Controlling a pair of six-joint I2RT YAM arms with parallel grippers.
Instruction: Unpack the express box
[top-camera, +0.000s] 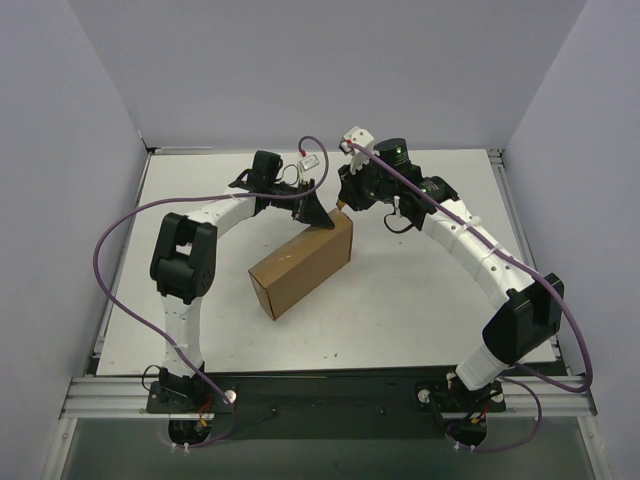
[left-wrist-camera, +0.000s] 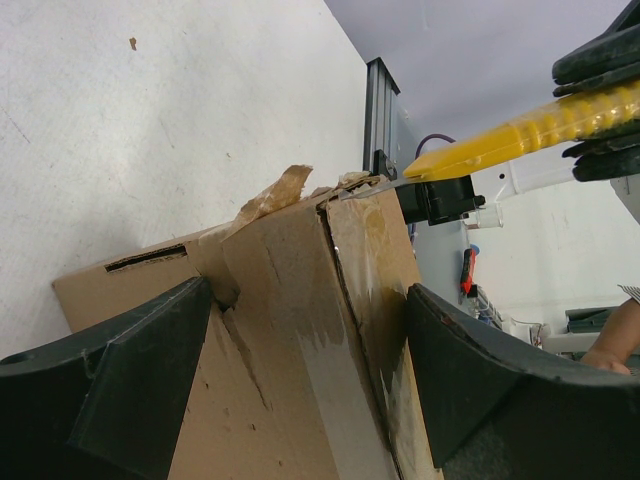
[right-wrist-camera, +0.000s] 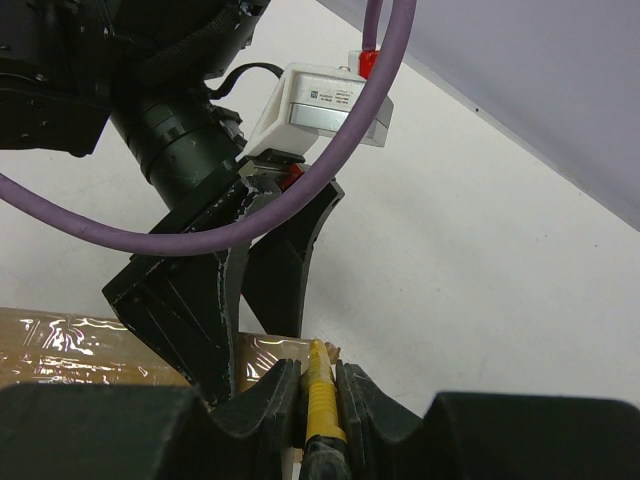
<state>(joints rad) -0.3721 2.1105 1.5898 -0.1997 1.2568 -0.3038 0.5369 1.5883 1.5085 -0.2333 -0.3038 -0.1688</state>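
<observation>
The brown cardboard express box (top-camera: 300, 265) lies slantwise mid-table, taped and closed. My left gripper (top-camera: 318, 214) sits at its far end. In the left wrist view (left-wrist-camera: 308, 290) its jaws straddle the box (left-wrist-camera: 290, 340), one finger (left-wrist-camera: 130, 380) against each side. Torn tape curls up at the top edge. My right gripper (top-camera: 343, 203) is shut on a yellow-handled knife (right-wrist-camera: 320, 400). The knife (left-wrist-camera: 530, 130) has its thin blade tip (left-wrist-camera: 365, 187) at the box's far top corner seam. In the right wrist view the left gripper's black fingers (right-wrist-camera: 190, 310) stand just beyond the knife over the taped box (right-wrist-camera: 90, 345).
The white table (top-camera: 420, 290) is walled by pale panels on three sides. An aluminium rail (top-camera: 320, 395) with both arm bases runs along the near edge. Purple cables (top-camera: 120, 230) loop off both arms.
</observation>
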